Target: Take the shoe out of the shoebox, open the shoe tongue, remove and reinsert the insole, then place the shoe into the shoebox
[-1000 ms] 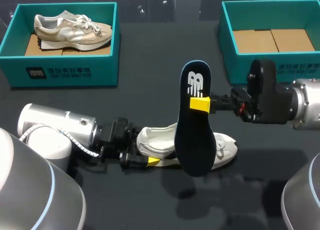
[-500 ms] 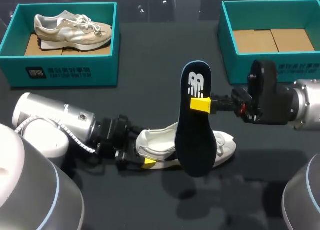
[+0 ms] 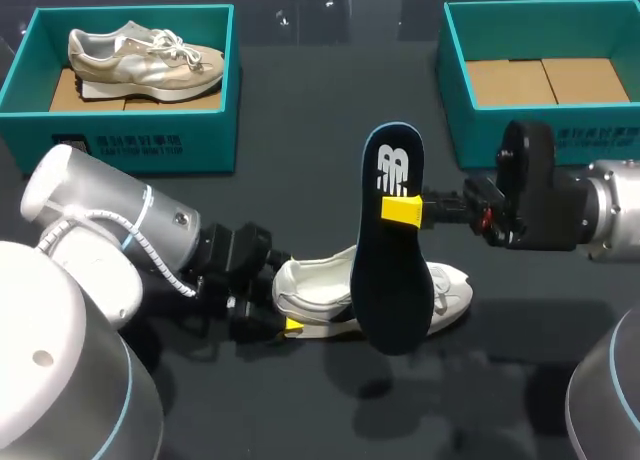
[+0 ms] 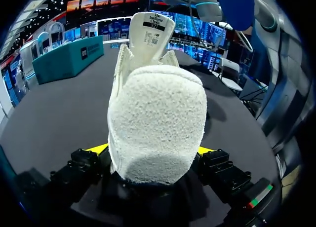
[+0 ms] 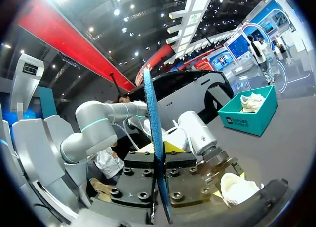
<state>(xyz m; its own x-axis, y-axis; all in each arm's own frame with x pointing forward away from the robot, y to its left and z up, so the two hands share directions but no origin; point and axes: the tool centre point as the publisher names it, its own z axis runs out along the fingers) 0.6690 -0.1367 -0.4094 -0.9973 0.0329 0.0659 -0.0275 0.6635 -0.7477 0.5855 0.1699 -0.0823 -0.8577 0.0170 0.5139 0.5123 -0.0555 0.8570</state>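
My left gripper (image 3: pixel 288 320) is clamped on the heel of the white shoe (image 3: pixel 452 288), which lies mid-worktop (image 3: pixel 300 130), toward the near edge. My right gripper (image 3: pixel 402 209) pinches the dark insole (image 3: pixel 390 280), holding it upright over the shoe. The teal shoebox (image 3: pixel 475 135) sits at the far right corner.

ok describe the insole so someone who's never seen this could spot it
Start at the middle of the black table, where a white shoe lies. Over it the right gripper holds up the insole: a flat, dark blue sole shape with a white logo at one end.
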